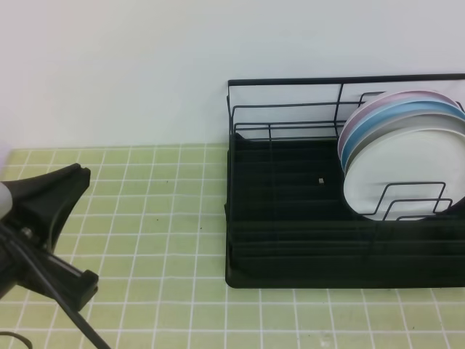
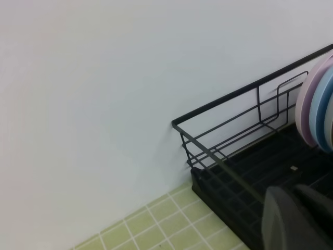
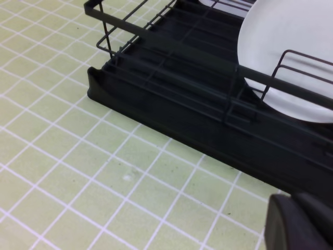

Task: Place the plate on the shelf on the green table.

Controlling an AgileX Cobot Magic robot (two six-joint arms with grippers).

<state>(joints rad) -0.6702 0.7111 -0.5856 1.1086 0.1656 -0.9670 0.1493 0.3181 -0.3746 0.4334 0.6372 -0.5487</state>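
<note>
In the exterior high view the left gripper (image 1: 54, 211) sits at about eight o'clock, low on the green table (image 1: 152, 218), jaws together and holding nothing. The black wire dish rack (image 1: 290, 218) fills the frame from the middle out to three o'clock. At its right end four plates stand nearly upright on edge, leaning back together: a pink plate (image 1: 378, 102) rearmost, a light blue and a grey plate before it, and the plain white plate (image 1: 407, 171) at the front, resting on the ribbed tray behind a low wire loop. So the plate already looks seated in the rack, and I judge the task essentially done.

From the left gripper the white plate lies far off toward three o'clock, across the whole rack. The right gripper (image 3: 302, 221) shows only in its wrist view, at five o'clock, closed and empty; the white plate (image 3: 291, 52) lies toward one o'clock, just beyond the rack's front rail. The right arm is clearly nearer. The plate's face looks forward, its edge running left to right.
</note>
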